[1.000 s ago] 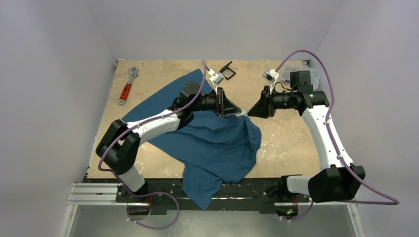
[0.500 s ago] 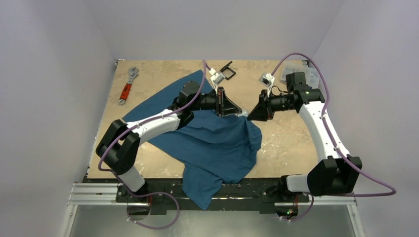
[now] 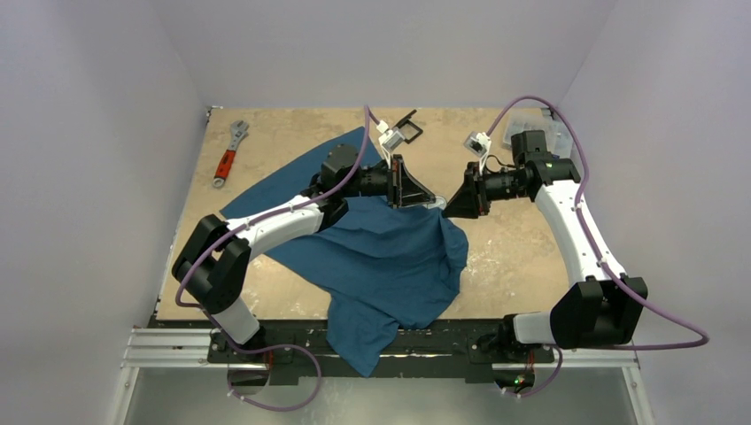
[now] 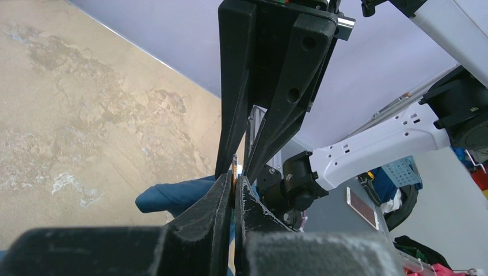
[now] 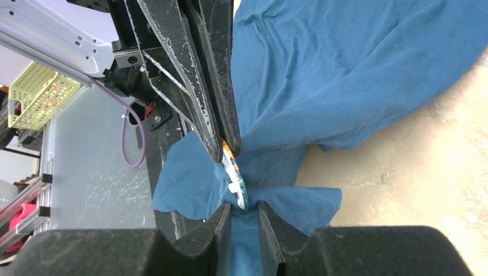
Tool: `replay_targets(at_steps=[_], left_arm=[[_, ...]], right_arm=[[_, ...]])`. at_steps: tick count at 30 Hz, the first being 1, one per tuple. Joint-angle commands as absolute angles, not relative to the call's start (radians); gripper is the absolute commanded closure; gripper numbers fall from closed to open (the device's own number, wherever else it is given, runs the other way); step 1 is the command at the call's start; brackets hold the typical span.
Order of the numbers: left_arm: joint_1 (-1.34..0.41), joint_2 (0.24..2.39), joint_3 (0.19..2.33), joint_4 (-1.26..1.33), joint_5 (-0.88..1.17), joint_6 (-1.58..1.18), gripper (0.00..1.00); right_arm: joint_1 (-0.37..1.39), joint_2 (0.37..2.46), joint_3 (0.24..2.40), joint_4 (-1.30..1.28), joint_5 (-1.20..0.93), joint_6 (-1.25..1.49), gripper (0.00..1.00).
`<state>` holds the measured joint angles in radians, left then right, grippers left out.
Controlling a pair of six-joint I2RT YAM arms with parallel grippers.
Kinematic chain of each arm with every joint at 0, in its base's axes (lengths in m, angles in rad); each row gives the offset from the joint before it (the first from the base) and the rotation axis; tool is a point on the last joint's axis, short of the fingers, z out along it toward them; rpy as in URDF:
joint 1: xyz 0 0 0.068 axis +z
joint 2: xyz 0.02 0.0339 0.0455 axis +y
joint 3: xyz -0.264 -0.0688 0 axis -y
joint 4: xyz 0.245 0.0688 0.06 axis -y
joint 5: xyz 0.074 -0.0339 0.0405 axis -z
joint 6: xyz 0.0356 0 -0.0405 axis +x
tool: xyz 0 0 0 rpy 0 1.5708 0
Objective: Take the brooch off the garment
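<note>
Robot lab: white-walled enclosure (image 3: 106, 133)

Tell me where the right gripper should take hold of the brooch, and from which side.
Probably by its thin rim, from the side away from the left gripper. In the right wrist view the brooch stands edge-on, its far end pinched by the left gripper, its near end between the slightly parted fingers of the right gripper, with the garment bunched round it.
</note>
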<state>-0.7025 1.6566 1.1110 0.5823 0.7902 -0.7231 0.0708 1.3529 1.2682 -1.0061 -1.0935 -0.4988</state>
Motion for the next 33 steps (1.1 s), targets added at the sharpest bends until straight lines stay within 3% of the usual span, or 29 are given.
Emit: replay_targets(at_steps=[1,15,21,24,27,33], left_arm=[[-0.720,1.630,1.161,0.658,0.818,-0.732,1.00],[-0.726,1.650,1.170,0.642,0.837,-0.721,1.00],[-0.726,1.658,1.173,0.616,0.838,-0.705,1.00],[-0.726,1.656,1.176,0.588,0.831,-0.672,0.99],[-0.726,1.651,1.182,0.550,0.827,-0.630,0.90],[-0.726,1.654,1.187,0.516,0.838,-0.582,0.92]], right_arm=[[0.070,1.348,1.280,-1.011,-1.150,-0.514,0.74],[0.076,1.357,1.313,-1.092,-1.190,-0.599,0.80],[0.080,1.350,1.329,-1.103,-1.193,-0.603,1.00],[0.080,1.348,1.336,-1.116,-1.192,-0.609,1.00],[0.081,1.348,1.341,-1.134,-1.188,-0.625,1.00],[0.080,1.361,1.351,-1.186,-1.180,-0.679,1.00]])
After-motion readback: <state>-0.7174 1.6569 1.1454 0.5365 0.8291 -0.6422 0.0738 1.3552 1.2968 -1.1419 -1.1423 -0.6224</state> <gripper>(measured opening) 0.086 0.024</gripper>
